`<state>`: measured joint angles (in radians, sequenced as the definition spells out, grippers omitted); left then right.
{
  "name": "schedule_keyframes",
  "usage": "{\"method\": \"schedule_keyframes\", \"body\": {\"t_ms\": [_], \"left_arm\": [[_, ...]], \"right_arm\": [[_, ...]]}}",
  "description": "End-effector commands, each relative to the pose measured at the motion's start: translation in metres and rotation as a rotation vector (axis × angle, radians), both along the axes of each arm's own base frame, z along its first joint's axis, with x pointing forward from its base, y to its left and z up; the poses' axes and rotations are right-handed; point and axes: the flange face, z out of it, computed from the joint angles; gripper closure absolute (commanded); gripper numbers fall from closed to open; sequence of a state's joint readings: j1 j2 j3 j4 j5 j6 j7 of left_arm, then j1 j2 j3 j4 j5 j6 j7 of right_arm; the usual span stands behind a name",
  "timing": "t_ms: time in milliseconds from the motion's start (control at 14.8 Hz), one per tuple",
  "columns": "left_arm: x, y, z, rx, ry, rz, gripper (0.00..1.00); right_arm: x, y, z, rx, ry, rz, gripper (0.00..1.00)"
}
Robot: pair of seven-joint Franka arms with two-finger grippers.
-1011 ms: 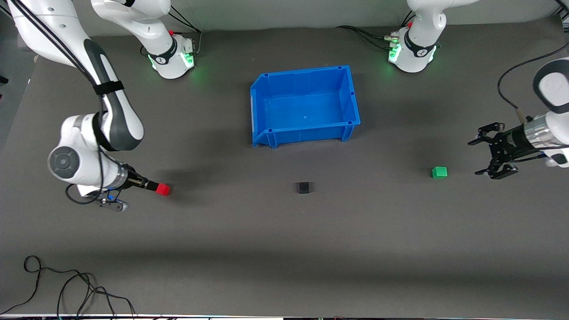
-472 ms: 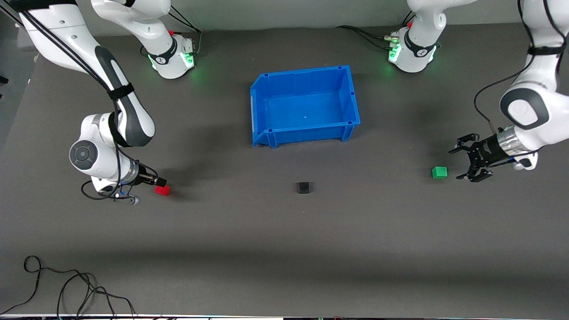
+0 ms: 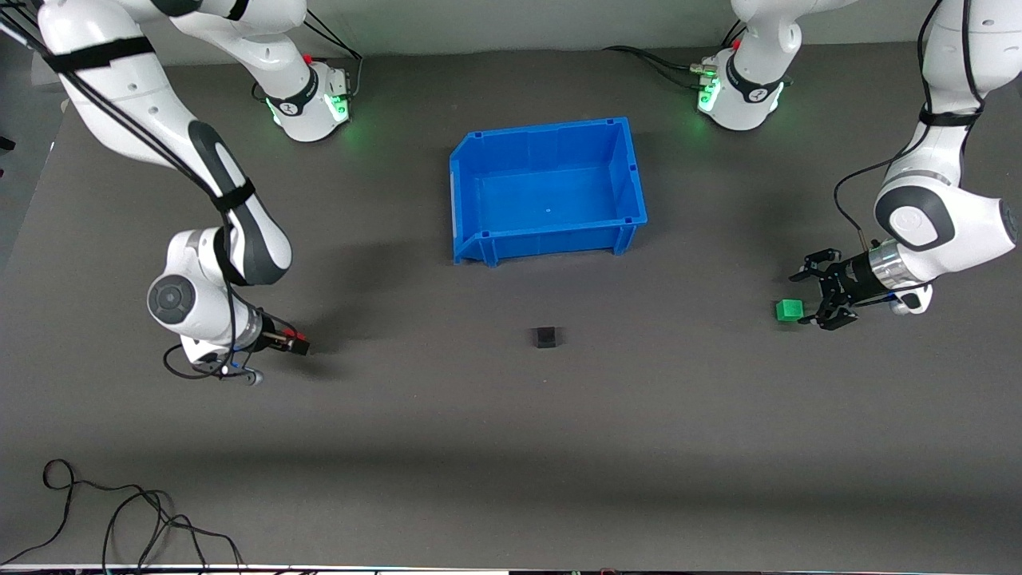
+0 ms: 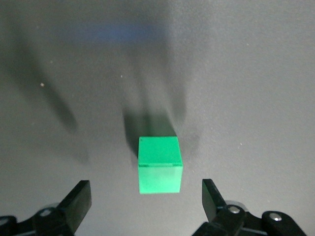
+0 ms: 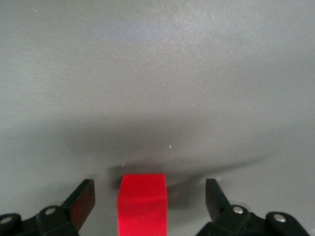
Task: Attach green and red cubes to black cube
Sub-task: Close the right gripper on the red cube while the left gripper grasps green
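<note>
The black cube (image 3: 546, 337) sits on the dark table, nearer to the front camera than the blue bin. The green cube (image 3: 789, 310) lies toward the left arm's end; my left gripper (image 3: 806, 299) is low beside it, open, with the cube (image 4: 159, 164) just ahead of its fingertips and not touched by my left gripper (image 4: 145, 197). The red cube (image 5: 142, 204) lies toward the right arm's end, between the open fingers of my right gripper (image 5: 149, 196). In the front view my right gripper (image 3: 297, 344) hides most of the red cube (image 3: 299, 336).
An empty blue bin (image 3: 551, 239) stands mid-table, nearer the robot bases than the black cube. Loose black cables (image 3: 120, 519) lie at the table's front corner at the right arm's end.
Both arms have moved in toward mid-table. The left gripper has come up to the green cube. The right gripper has slid over the red cube, which now sits between its fingers.
</note>
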<state>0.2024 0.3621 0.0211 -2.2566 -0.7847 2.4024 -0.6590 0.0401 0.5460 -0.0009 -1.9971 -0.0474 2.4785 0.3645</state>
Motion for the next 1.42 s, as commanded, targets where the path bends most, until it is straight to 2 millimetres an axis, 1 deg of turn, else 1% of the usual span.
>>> {"method": "schedule_keyframes", "body": {"t_ms": [0,67,135,270,337,404,472,539,607,674,742,809,876,1011,1079,1146,1213,1281,1348], "left_arm": [[-0.003,0.004,-0.006,-0.003,-0.037,-0.015,0.0],[-0.003,0.01,-0.01,0.003,-0.036,-0.007,0.0],[-0.003,0.011,-0.014,0.003,-0.034,-0.009,0.0],[0.0,0.012,-0.017,0.004,-0.038,-0.015,0.0],[0.001,0.012,-0.017,0.003,-0.041,-0.014,0.0],[0.002,0.013,-0.017,0.002,-0.044,-0.005,0.0],[0.003,0.012,-0.016,0.003,-0.048,0.004,0.0],[0.003,0.011,-0.017,0.004,-0.049,0.007,0.0],[0.002,0.011,-0.019,0.003,-0.047,0.007,0.0],[0.004,0.012,-0.018,0.003,-0.049,0.008,0.08],[0.005,0.012,-0.017,0.003,-0.053,0.009,0.25],[0.007,0.012,-0.017,0.004,-0.054,0.009,0.35],[0.008,0.013,-0.017,0.003,-0.056,0.011,0.44],[0.011,0.009,-0.016,-0.01,-0.065,0.033,0.6],[0.012,0.008,-0.015,-0.011,-0.066,0.033,0.65],[0.014,0.008,-0.013,-0.011,-0.071,0.034,0.65],[0.02,0.008,-0.008,-0.016,-0.076,0.04,0.66],[0.026,0.007,-0.002,-0.02,-0.086,0.043,0.66],[0.033,0.006,0.007,-0.023,-0.091,0.063,0.67]], "right_arm": [[0.006,0.0,-0.008,-0.012,0.007,0.02,0.01],[0.007,0.001,-0.006,-0.012,0.003,0.022,0.04],[0.007,0.002,-0.004,-0.011,0.0,0.02,0.11],[0.006,0.002,-0.002,-0.013,0.008,0.02,0.39],[0.006,0.001,0.0,-0.014,0.018,0.019,0.47],[0.007,0.002,0.006,-0.015,0.016,0.019,0.55],[0.007,0.004,0.01,-0.013,0.019,0.019,0.71],[0.007,0.006,0.013,-0.01,0.027,0.015,0.81],[0.006,0.007,0.014,-0.01,0.04,0.012,0.86],[0.007,0.007,0.022,-0.009,0.038,0.013,0.87],[0.008,0.011,0.035,-0.008,0.034,0.015,0.88],[0.009,0.016,0.046,-0.006,0.035,0.0,0.88],[0.016,0.027,0.057,-0.006,0.039,-0.044,0.88],[0.027,0.067,0.075,-0.027,0.067,-0.141,0.87],[0.033,0.094,0.088,-0.027,0.064,-0.209,0.87],[0.037,0.123,0.095,-0.013,0.066,-0.296,0.87],[0.037,0.157,0.099,-0.004,0.069,-0.366,0.87],[0.035,0.194,0.101,-0.006,0.061,-0.433,0.87],[0.034,0.218,0.097,-0.016,0.054,-0.522,0.87]]}}
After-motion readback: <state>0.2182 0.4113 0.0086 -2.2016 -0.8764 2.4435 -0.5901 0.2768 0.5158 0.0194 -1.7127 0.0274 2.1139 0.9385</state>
